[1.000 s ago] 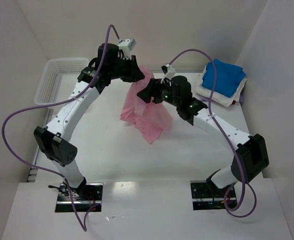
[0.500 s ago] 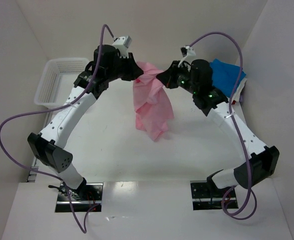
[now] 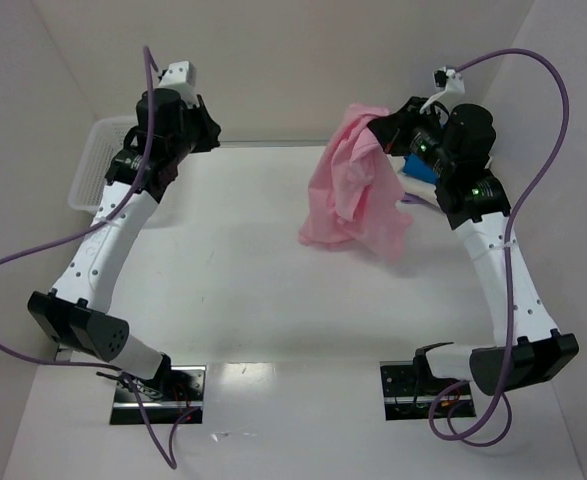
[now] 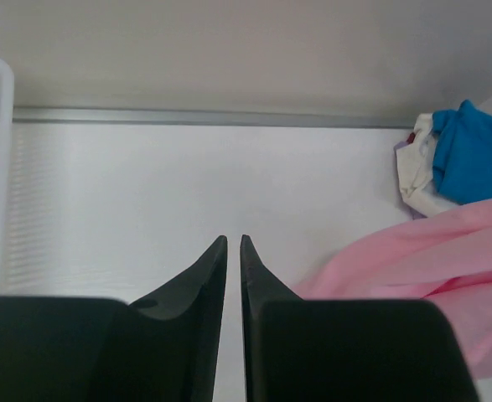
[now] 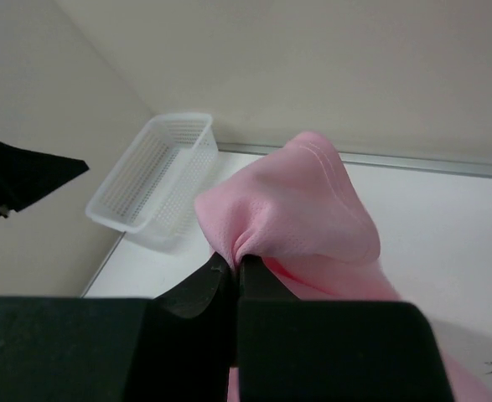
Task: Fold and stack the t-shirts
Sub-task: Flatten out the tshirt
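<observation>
Overhead view of a white table (image 3: 233, 270) with two robot arms that I am driving remotely. My right gripper (image 5: 235, 265) is raised at the far right, its jaws pinched fully together on a fold of the light pink t-shirt (image 3: 353, 195). The shirt hangs from that single pinch in a bunched, crumpled drape, and I cannot tell whether its lower edge touches the table. Just beside it, at the far right corner, the bright blue t-shirt (image 4: 472, 146) lies folded on top of the white t-shirt (image 4: 413, 172). My left gripper (image 4: 234, 251) is well apart from the cloth, up at the far left near the white mesh basket (image 3: 93, 168). Its jaws are almost together, with only a thin slit between them, and they hold nothing. I judge the step in hand to be laying the pink shirt out flat for folding, with the stack waiting for it. To do that well, I think I need a second hold: open the left jaws, bring them across and take a hem or shoulder edge, not the bunched middle. Then I would draw the two grips apart so the cloth spreads before I lower it onto the bare middle of the table. I would steer the hanging cloth away from the blue shirt, since a brush could drag the folded stack askew
</observation>
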Controlling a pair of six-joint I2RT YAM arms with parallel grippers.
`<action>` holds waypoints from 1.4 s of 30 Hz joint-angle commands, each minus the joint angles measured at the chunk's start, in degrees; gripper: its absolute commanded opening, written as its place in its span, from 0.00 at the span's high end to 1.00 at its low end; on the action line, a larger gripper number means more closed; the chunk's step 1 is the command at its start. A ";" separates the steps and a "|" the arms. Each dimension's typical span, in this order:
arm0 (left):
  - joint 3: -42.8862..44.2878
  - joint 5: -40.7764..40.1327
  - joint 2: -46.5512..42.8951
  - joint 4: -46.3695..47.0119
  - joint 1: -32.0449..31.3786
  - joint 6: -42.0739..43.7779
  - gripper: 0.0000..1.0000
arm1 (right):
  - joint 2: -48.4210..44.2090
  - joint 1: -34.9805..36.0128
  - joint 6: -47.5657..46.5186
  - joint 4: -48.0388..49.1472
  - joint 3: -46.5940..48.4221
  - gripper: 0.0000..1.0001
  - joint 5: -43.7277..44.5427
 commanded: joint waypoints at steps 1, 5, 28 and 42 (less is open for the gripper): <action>-0.58 -1.12 -1.49 1.23 -0.77 1.67 0.98 | -0.66 0.42 -1.24 0.42 4.81 1.00 -0.54; -3.02 17.25 0.39 3.70 -0.77 6.92 0.69 | 0.56 0.42 -1.12 0.95 4.11 1.00 -2.14; -11.91 55.17 28.43 34.24 -5.60 17.33 0.01 | 1.19 0.42 6.05 -8.90 19.77 1.00 -34.51; -16.82 39.47 13.32 28.83 -2.67 13.91 1.00 | 1.62 0.42 0.15 -14.18 16.69 1.00 -4.29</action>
